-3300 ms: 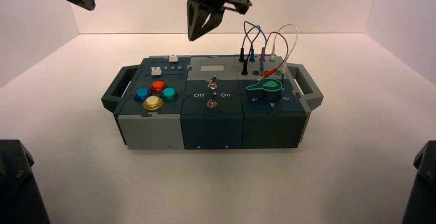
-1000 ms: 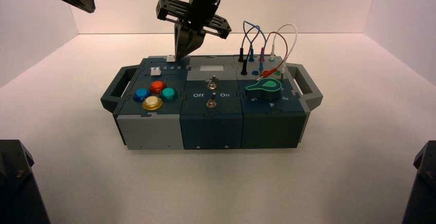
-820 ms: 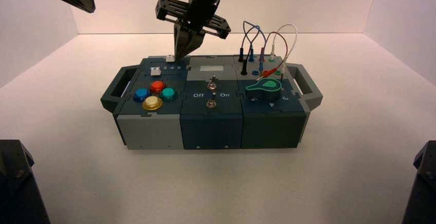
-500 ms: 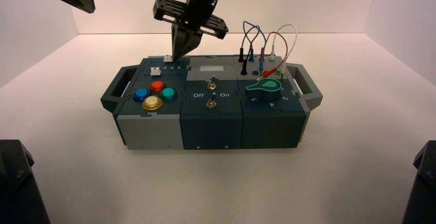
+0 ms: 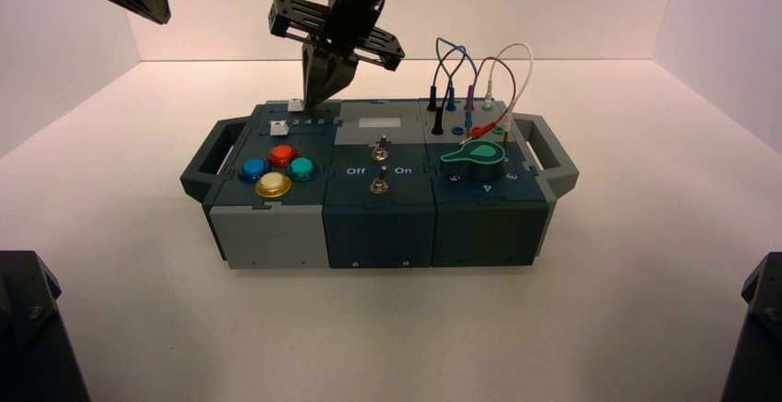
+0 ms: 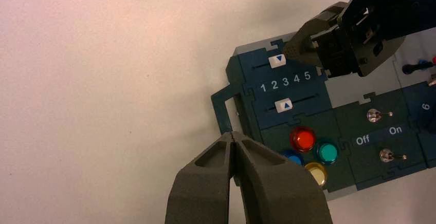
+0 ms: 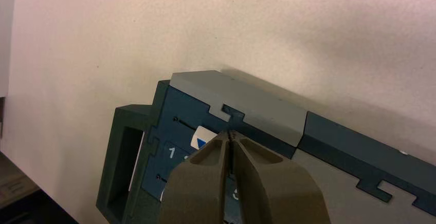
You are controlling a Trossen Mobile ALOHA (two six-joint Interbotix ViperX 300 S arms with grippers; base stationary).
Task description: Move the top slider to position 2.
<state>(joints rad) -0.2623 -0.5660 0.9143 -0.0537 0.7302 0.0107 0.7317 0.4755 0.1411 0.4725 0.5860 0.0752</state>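
White floor [image 5: 599,310]; end effector [image 5: 313,98] beside top slider [image 5: 295,104].

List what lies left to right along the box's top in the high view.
Left handle → blue button → red button → teal button → two toggle switches → green knob → right handle.

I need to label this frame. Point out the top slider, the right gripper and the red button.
top slider [image 6: 277,60]: left wrist view, on its white knob's top face.
right gripper [image 5: 314,98]: high view, at the tips of its closed jaws beside the slider.
red button [image 6: 303,139]: left wrist view, on its dome.
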